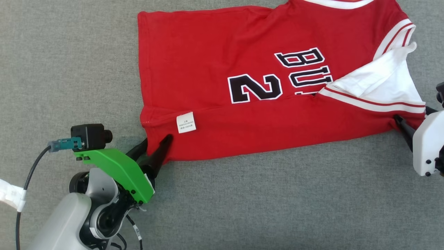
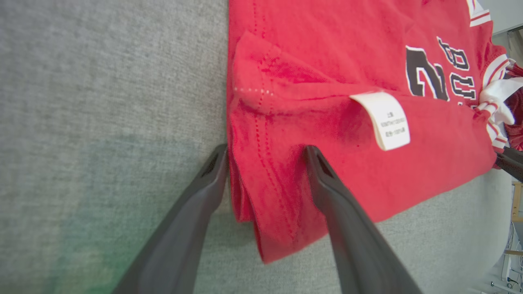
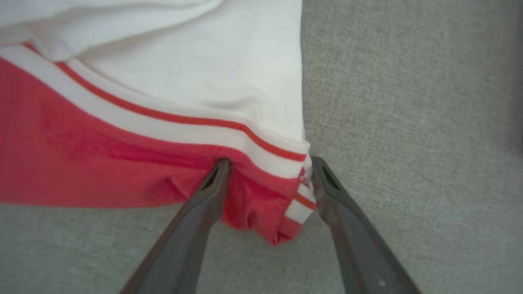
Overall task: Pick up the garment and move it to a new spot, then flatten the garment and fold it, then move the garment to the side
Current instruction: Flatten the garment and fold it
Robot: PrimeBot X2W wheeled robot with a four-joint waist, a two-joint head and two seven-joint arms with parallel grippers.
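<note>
Now jersey (image 1: pixel 215 52) long axis left-right, hem leftward; left tool (image 1: pixel 158 139), right tool (image 3: pixel 270 163) both spread apart, straddling corners.

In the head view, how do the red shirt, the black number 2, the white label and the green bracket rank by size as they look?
1. red shirt
2. green bracket, though it sits nearer the camera, so its real size is unsure
3. number 2
4. white label
</note>
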